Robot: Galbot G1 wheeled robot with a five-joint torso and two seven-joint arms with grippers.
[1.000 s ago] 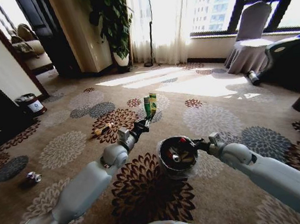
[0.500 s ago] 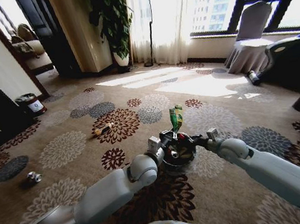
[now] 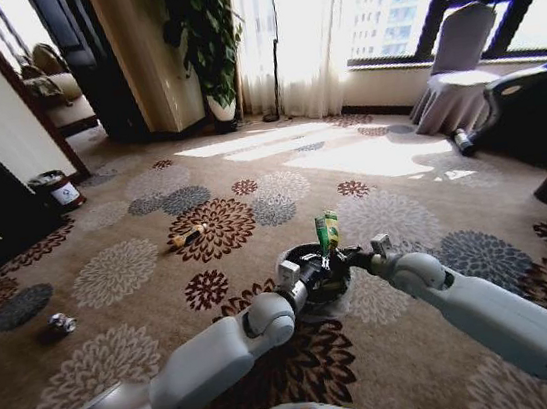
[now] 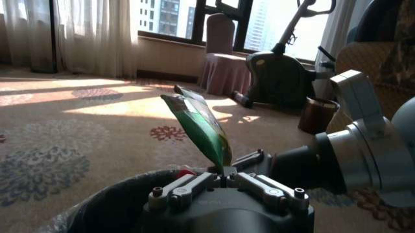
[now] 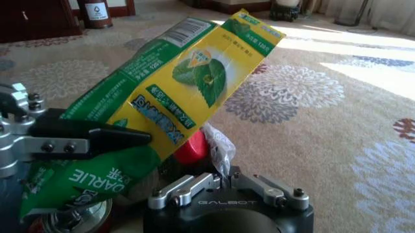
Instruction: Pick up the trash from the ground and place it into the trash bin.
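Note:
A green and yellow packet [image 3: 327, 230] stands upright over the trash bin [image 3: 332, 301], pinched at its lower end by my left gripper [image 3: 319, 262]. The left wrist view shows that gripper [image 4: 224, 174] shut on the packet [image 4: 201, 126], just above the dark bin rim [image 4: 104, 204]. My right gripper [image 3: 356, 257] is shut on the bin's rim and holds it off the carpet. In the right wrist view, the right gripper [image 5: 226, 177] sits below the packet [image 5: 181, 92], and a red piece [image 5: 191, 145] and a can [image 5: 71, 218] lie inside the bin.
A small can [image 3: 59, 323] and an orange and dark piece [image 3: 189, 238] lie on the patterned carpet to the left. A dark-red bin with a white label [image 3: 55, 190] stands by the left wall. A covered chair [image 3: 457, 69] and an exercise machine [image 3: 533, 110] stand far right.
My left arm has swung right with the green packet, from beyond the bin's left side to directly over its mouth, and lowered it. The right arm still holds the bin.

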